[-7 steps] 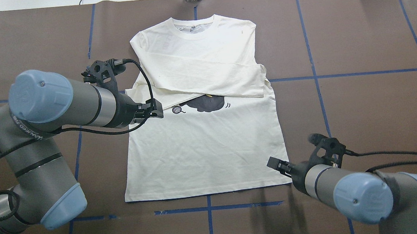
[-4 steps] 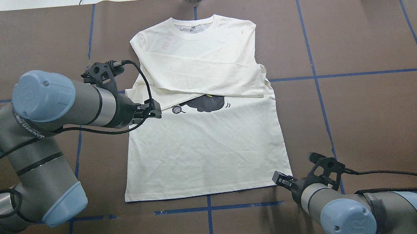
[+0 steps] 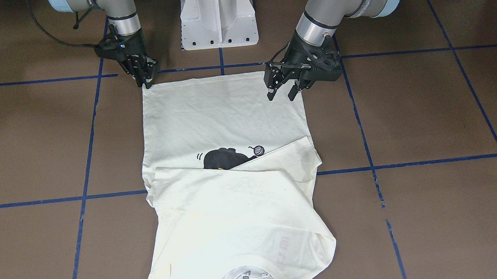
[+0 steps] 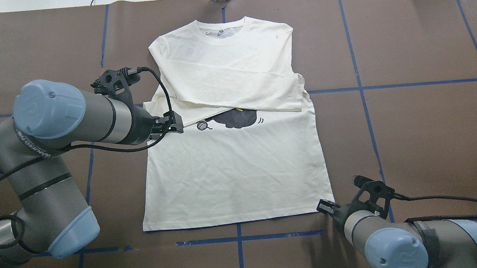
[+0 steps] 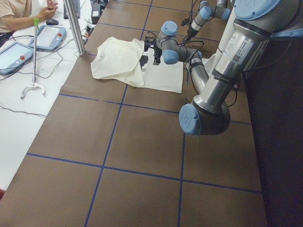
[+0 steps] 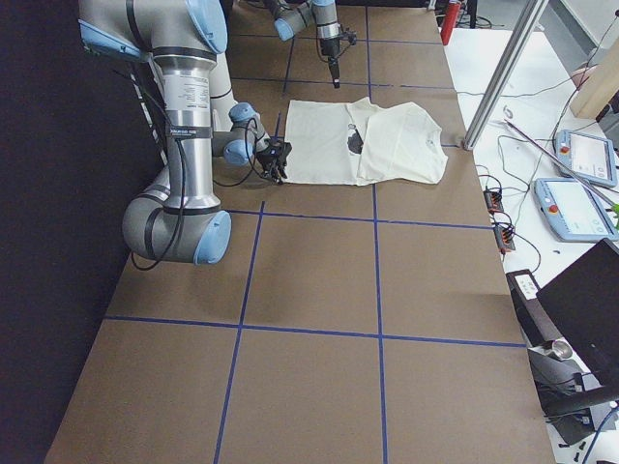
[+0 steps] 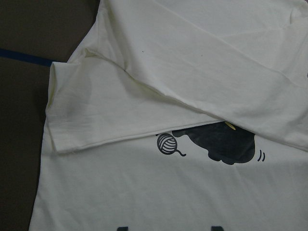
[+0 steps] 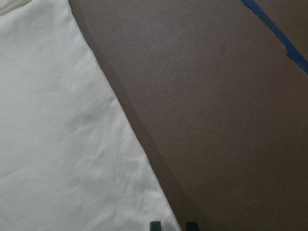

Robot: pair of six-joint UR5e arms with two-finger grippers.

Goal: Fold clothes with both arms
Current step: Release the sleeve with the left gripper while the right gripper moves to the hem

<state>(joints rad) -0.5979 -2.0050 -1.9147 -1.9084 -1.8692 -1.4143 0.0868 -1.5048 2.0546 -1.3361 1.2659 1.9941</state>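
The cream-white T-shirt lies flat on the brown table, collar at the far side. Both sleeves are folded across the chest and hide the top of the black cat print. The yarn ball shows beside it; the lettering is hidden. My left gripper is open and hovers over the shirt's left side near the folded sleeve; it also shows in the front view. My right gripper is low at the near right hem corner, its jaws a narrow gap apart; it shows in the front view too.
The white pedestal base stands behind the hem. Blue tape lines grid the table. A metal post, teach pendants and a seated person are beyond the far edge.
My right gripper has moved toward the robot and down to the near right hem corner. My left gripper has shifted slightly left over the shirt. The shirt has not moved.
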